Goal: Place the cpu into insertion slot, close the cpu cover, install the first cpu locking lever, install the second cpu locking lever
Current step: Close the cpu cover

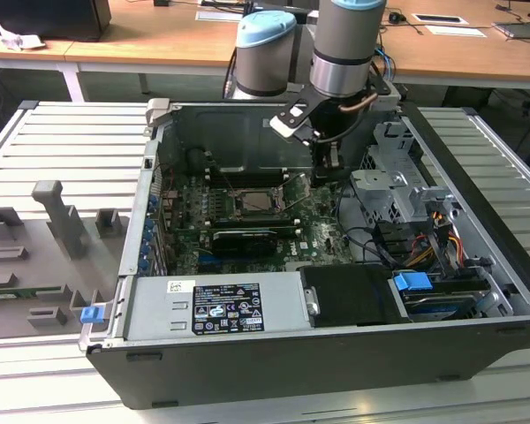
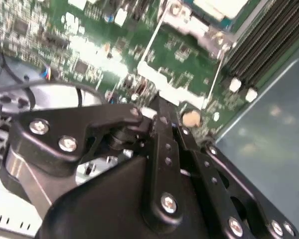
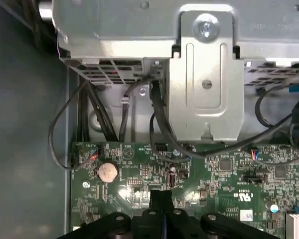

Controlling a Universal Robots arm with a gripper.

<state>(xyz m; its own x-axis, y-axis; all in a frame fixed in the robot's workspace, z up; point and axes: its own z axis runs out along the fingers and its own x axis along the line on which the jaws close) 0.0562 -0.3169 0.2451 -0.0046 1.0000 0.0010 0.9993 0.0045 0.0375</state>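
While I hang inside the open computer case (image 1: pixel 336 362), my gripper (image 1: pixel 329 161) sits just to the exterior view's right of the insertion slot (image 1: pixel 260 189), over the green board (image 3: pixel 224 174). Fingers (image 3: pixel 157 204) pressed together, nothing seen between them. In the second wrist view the cpu (image 2: pixel 222 6) lies in the slot, pale face up, with the silvery cpu cover (image 2: pixel 189 24) framing it. A coin cell (image 3: pixel 107 172) lies near the slot, on my side of it.

My counter (image 1: pixel 62 141) is ribbed pale grey metal, unevenly lit. Beyond it stand light wooden desks (image 1: pixel 159 44) with white legs, carrying loose paper sheets (image 1: pixel 219 13) and a crumpled white wad (image 1: pixel 18 39) at the exterior view's left.
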